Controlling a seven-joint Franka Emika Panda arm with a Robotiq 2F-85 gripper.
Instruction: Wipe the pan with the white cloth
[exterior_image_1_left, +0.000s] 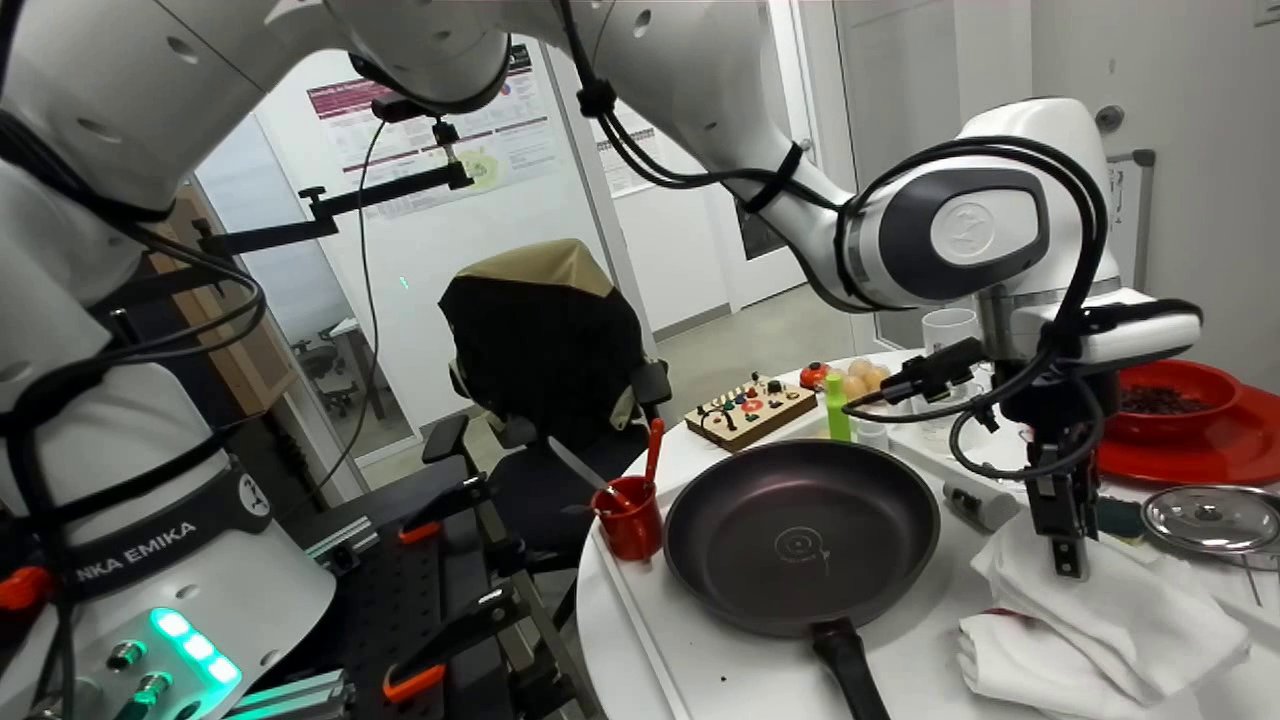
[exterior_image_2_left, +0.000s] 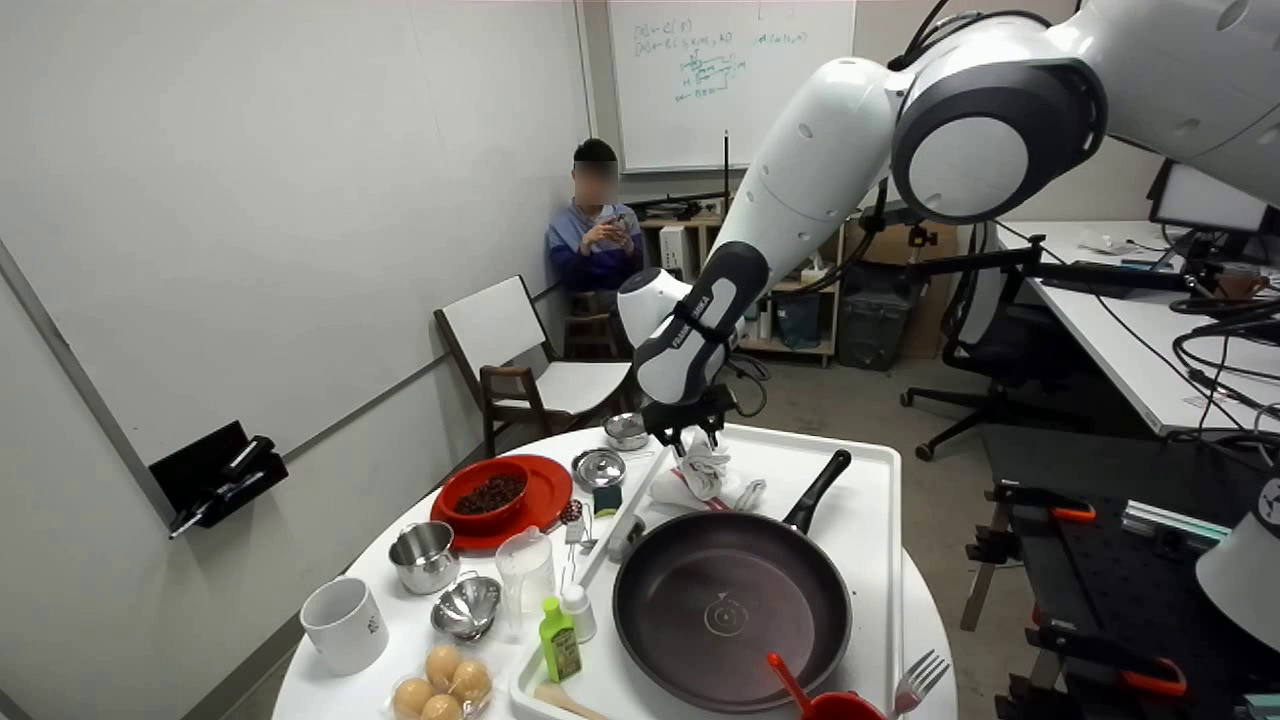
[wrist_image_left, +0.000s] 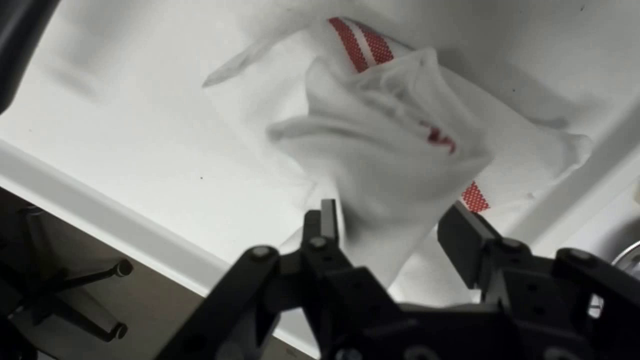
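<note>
Currently parted, my black fingers (wrist_image_left: 465, 245) straddle bunched white red-striped cloth (wrist_image_left: 380, 160); a shallow bite could let it slip.

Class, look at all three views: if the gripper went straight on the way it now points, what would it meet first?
Most likely the white cloth, bunched below the gripper, whose open jaws may already be touching its folds; the depth there is unclear.
</note>
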